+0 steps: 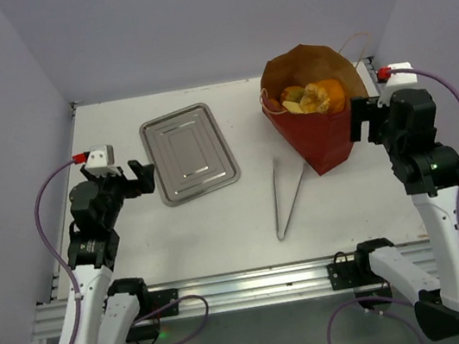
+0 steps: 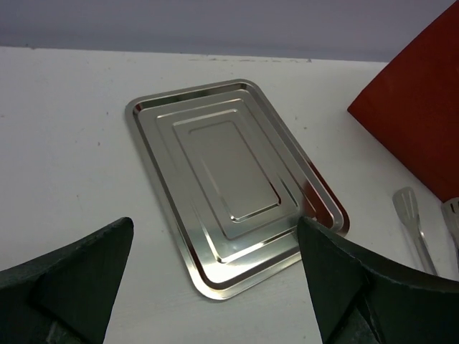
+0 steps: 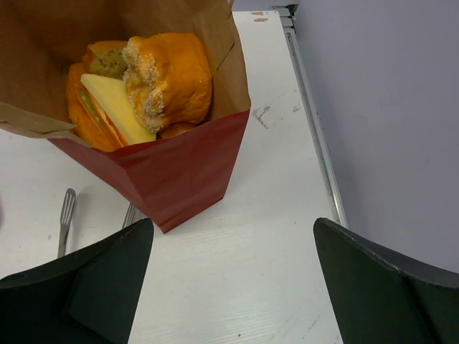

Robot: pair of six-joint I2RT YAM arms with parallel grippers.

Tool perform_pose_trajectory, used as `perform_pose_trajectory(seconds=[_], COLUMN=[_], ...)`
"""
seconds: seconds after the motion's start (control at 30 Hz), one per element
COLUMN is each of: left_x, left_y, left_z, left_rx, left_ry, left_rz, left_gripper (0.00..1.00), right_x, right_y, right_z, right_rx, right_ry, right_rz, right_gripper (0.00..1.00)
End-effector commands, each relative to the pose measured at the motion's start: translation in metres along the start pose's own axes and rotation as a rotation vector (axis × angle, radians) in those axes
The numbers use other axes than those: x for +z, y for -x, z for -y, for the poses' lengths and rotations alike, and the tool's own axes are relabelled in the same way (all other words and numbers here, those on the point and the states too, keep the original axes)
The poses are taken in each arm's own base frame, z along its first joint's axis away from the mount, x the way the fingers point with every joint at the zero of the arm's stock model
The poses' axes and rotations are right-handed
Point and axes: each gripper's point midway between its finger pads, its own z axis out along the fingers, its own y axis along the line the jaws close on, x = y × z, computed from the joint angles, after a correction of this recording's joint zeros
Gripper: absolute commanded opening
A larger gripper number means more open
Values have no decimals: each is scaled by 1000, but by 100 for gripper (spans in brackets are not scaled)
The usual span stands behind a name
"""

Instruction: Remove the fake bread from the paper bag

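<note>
- Location: the fake bread [image 3: 140,97] lies heaped in the open paper bag [image 3: 172,175], just ahead-left of the right gripper [image 3: 233,287].
- Handling: judged light, rigid and smooth; pinch the top bun [image 3: 176,72] across its width; the bag may tip.
- Grippers: right gripper and left gripper [image 2: 215,287] both spread, empty.

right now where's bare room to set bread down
The tray is bare; so is the table between it and the tongs, and along the near edge. Crowded on the right: tongs, bag and right tool sit close together.
</note>
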Motion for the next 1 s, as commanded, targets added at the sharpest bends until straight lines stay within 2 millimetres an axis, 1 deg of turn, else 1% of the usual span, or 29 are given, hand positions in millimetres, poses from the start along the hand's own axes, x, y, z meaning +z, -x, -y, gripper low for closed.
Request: perform_pose_trajectory(seconds=[0.0,0.03,0.07,0.1,0.17,0.2,0.23,0.27,0.33,0.37,0.4,0.47,0.5,0.53,0.57,0.63,0.77,0.8,0.83,0.9,0.93,0.97], left_x=[3,4,4,3,3,3,4,4,6,5,5,7,8,8,9,9,9,10,8,7,7,6], left_y=[-6,-9,-5,-7,-7,-2,-4,-4,-6,-7,-8,-9,-11,-13,-15,-21,-34,-35,-35,-33,-33,-32], left_z=[12,13,17,19,26,30,34,42,51,59,63,75,79,88,90,100,108,109,110,110,110,110], left_rx=[-63,-78,-80,-86,-94,-96,-108,-118,-146,-158,-168,-179,-181,-179,-179,-174,-188,-187,-182,-174,-167,-163], left_ry=[-53,-56,-72,-78,-114,-133,-155,-201,-249,-293,-309,-345,-353,-373,-365,-385,-405,-407,-412,-414,-414,-419], left_rz=[-38,-56,-60,-75,-97,-96,-114,-126,-158,-176,-188,-213,-223,-237,-241,-260,-293,-290,-288,-278,-274,-270], left_gripper=[100,100,100,100,100,100,100,100,100,100,100,100,100,100,100,100,100,100,100,100,100,100], right_x=[-16,-17,-18,-21,-23,-24,-25,-24,-27,-24,-29,-29,-32,-30,-30,-22,-3,0,12,22,37,47], right_y=[31,34,35,38,36,37,36,36,41,41,49,51,58,62,67,76,84,90,93,101,98,97], right_z=[3,0,-1,-3,-17,-23,-28,-29,-30,-32,-34,-37,-36,-34,-33,-28,-27,-26,-24,-24,-37,-35], right_rx=[58,36,-2,-27,-136,-178,-211,-220,-254,-276,-292,-356,-368,-390,-391,-405,-384,-371,-330,-268,-219,-179], right_ry=[7,25,42,65,166,207,243,250,262,277,297,330,325,318,306,271,238,225,193,181,232,234], right_rz=[80,88,92,103,92,98,95,92,102,92,110,111,130,137,142,140,104,108,95,95,64,44], right_gripper=[99,99,99,99,99,99,99,99,99,99,99,99,99,99,99,99,99,99,99,99,99,99])
